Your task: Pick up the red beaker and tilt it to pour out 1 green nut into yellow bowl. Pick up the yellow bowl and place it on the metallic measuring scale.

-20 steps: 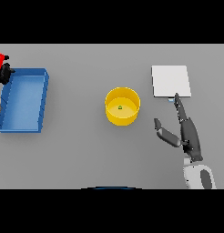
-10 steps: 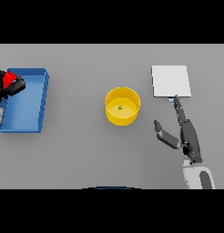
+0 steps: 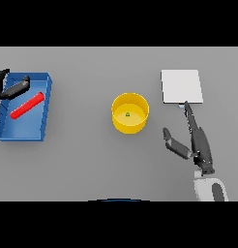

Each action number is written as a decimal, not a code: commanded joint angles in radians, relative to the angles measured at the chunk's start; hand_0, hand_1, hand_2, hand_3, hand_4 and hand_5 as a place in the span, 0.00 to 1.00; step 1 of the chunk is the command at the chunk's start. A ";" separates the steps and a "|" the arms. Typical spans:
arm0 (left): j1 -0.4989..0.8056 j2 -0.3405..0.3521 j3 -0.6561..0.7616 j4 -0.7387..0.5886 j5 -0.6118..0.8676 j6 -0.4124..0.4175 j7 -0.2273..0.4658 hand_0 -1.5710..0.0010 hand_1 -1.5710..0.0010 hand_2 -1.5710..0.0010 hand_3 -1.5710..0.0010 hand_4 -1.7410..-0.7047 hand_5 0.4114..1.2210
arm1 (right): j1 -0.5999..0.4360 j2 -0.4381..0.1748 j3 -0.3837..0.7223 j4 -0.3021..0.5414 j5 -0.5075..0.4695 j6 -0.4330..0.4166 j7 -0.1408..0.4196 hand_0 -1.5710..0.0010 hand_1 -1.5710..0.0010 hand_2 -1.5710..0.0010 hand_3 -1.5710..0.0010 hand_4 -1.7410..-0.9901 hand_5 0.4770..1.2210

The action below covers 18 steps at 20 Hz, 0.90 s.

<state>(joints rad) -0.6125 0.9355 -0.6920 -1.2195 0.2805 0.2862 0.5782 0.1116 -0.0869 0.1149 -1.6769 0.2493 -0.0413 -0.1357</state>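
The yellow bowl (image 3: 130, 113) sits out in the middle of the grey table (image 3: 87, 160), a short round tub with a bright rim and straight walls, standing upright. Down on its floor lies one small green nut (image 3: 127, 114), close to the centre, and it is the only thing inside. To the right of the bowl and a little farther back lies the metallic measuring scale (image 3: 182, 86), a flat pale square plate with a small tab at its near edge; the bowl is apart from it, with bare table between them. The right hand (image 3: 197, 141) comes up from the near right, palm low over the table, its dark fingers stretched out straight toward the scale so that the longest fingertip reaches just about to the tab at the plate's near edge, while the thumb sticks out to the left toward the bowl without touching it; the hand is relaxed and grips nothing. Far over at the left edge stands a blue tray (image 3: 45, 104), a shallow rectangular bin, and the red beaker (image 3: 27, 105) lies tipped over on its side inside it, a slim red tube running diagonally across the tray's floor. The left hand (image 3: 11, 88) shows at the tray's far left corner, dark fingers spread loose above the rim, clear of the beaker and holding nothing.
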 commanded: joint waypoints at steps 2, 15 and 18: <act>0.006 0.003 0.008 -0.007 0.003 0.012 -0.021 0.94 0.95 0.95 0.95 0.92 0.32 | -0.004 -0.006 0.006 -0.008 0.020 -0.006 0.023 1.00 1.00 1.00 1.00 0.73 0.25; -0.011 -0.040 0.015 0.015 0.009 0.035 -0.060 1.00 1.00 1.00 1.00 0.91 0.37 | -0.272 -0.226 0.158 0.068 0.266 0.180 0.075 1.00 1.00 1.00 1.00 0.61 0.27; -0.008 -0.034 0.016 0.018 0.007 0.039 -0.054 1.00 1.00 1.00 1.00 0.91 0.37 | -0.362 -0.292 0.236 0.104 0.375 0.236 0.057 1.00 1.00 1.00 1.00 0.62 0.26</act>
<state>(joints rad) -0.6214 0.9017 -0.6763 -1.2018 0.2878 0.3252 0.5252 -0.2506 -0.3788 0.3505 -1.5734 0.6244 0.1945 -0.0789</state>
